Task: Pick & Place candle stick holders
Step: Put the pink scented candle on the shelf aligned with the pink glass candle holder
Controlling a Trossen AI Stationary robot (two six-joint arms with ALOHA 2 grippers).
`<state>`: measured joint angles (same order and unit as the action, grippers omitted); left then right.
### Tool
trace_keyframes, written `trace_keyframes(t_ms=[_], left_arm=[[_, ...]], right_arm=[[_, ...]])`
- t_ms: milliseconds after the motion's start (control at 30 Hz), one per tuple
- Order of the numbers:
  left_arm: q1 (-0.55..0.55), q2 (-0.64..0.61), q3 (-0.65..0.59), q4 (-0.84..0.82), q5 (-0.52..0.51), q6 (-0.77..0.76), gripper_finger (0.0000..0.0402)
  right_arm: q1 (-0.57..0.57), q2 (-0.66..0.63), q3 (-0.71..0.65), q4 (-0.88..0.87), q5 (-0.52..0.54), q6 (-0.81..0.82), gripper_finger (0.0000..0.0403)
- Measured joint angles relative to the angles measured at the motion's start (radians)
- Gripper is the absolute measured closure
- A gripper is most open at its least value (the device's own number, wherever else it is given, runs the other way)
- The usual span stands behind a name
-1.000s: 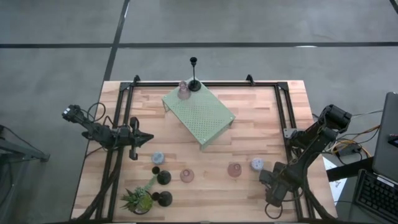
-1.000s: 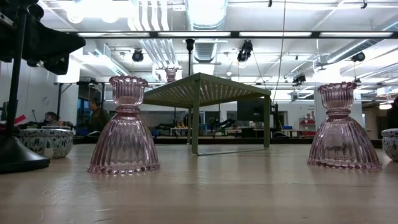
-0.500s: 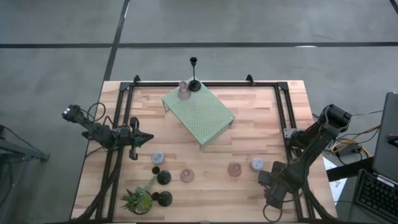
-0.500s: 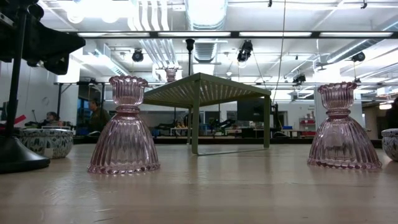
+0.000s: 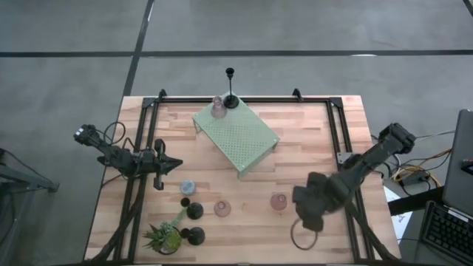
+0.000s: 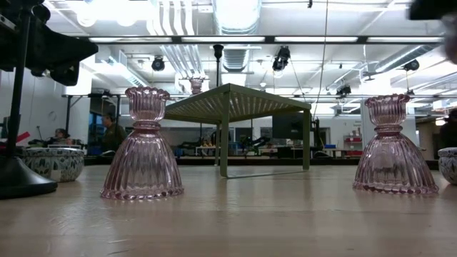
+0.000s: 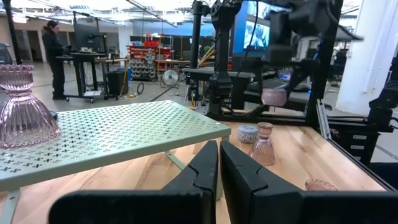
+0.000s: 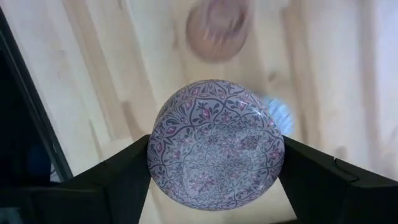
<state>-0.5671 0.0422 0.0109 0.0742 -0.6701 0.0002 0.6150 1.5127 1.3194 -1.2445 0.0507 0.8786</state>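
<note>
- The right tool (image 8: 214, 186) grips a patterned blue-grey cup (image 8: 216, 144) between its fingers, lifted above the table (image 5: 310, 140), on the near-right side of the green perforated stand (image 5: 236, 136)
- A pink holder (image 5: 278, 201) sits on the table just beside that tool, towards the stand
- Another pink holder (image 5: 218, 108) and a black stemmed holder (image 5: 230, 97) stand at the stand's far corner
- The left tool (image 5: 176, 166) waits with fingers pressed together, left of the stand
- Near-left of the stand: a second blue-grey cup (image 5: 188, 187), a pink holder (image 5: 222, 208), two black holders (image 5: 194, 210) and a spiky plant (image 5: 164, 236)
</note>
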Motion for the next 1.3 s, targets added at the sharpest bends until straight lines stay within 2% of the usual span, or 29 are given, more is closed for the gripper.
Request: trace_keyframes(t_ms=[367,633,867,1300], left_arm=[[0.000,0.000,0.000,0.000,0.000,0.000,0.0381],[0.000,0.000,0.000,0.000,0.000,0.000,0.0381],[0.000,0.000,0.000,0.000,0.000,0.000,0.0381],[0.000,0.000,0.000,0.000,0.000,0.000,0.0381]], right_arm=[[-0.357,0.016,0.155,0.009,0.013,-0.381,0.0105],[-0.565,0.127,0.281,0.051,0.024,-0.606,0.0102],[-0.654,0.303,0.443,0.046,0.021,-0.749,0.0102],[-0.705,0.601,0.829,-0.074,-0.009,-0.914,0.0101]])
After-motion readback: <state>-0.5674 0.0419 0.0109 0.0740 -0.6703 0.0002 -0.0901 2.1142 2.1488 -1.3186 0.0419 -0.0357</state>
